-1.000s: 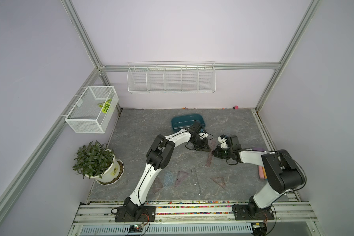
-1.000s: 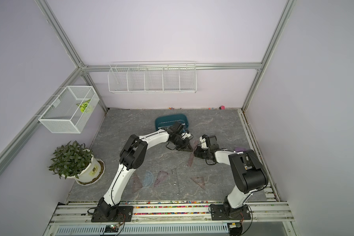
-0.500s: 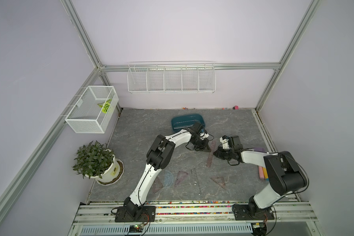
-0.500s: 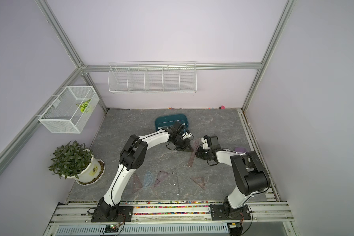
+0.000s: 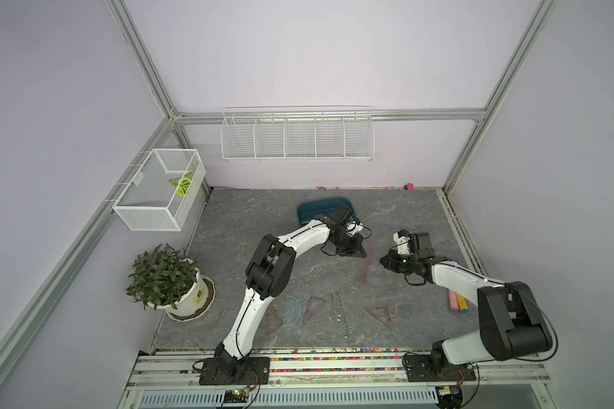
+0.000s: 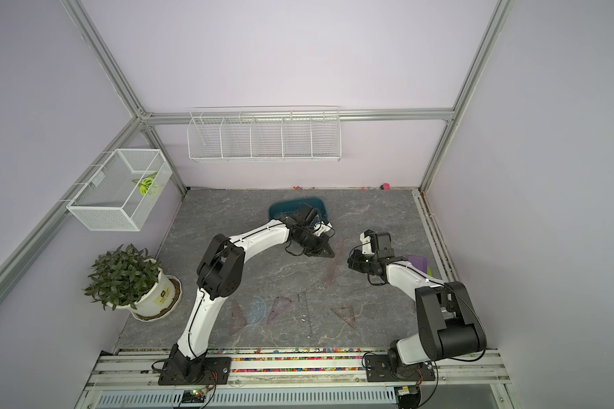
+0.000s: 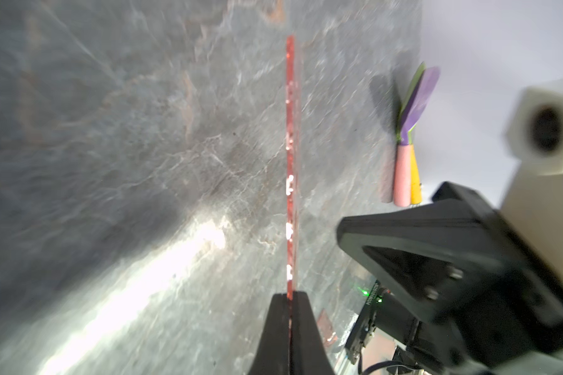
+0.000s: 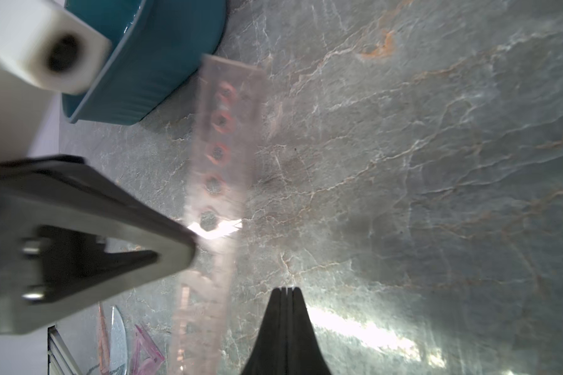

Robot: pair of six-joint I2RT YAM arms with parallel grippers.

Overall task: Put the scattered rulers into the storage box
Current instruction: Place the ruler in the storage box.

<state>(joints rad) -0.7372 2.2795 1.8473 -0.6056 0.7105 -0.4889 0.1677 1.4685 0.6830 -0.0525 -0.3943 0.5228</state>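
Note:
A long clear pinkish-red ruler (image 5: 366, 263) (image 6: 334, 265) is pinched flat between the fingers of my left gripper (image 5: 361, 252) (image 6: 328, 253), which is shut on it. In the left wrist view it runs edge-on away from the gripper (image 7: 289, 293) as a thin ruler strip (image 7: 290, 162). My right gripper (image 5: 385, 262) (image 8: 286, 289) is shut on nothing, just right of that ruler (image 8: 221, 162). The teal storage box (image 5: 309, 212) (image 8: 163, 65) stands behind the left gripper. More rulers lie near the front: triangles (image 5: 314, 308) (image 5: 380, 315), a protractor (image 5: 291, 311) and a clear strip (image 5: 341, 311).
A potted plant (image 5: 167, 279) stands at the left edge of the floor. White wire baskets hang on the left wall (image 5: 156, 191) and the back wall (image 5: 296, 136). Pink and yellow chunky sticks (image 5: 456, 301) and a purple piece (image 6: 419, 263) lie beside the right arm.
The right arm has drawn back slightly to the right, away from the ruler. The left gripper has closed on the ruler and lifted it a little.

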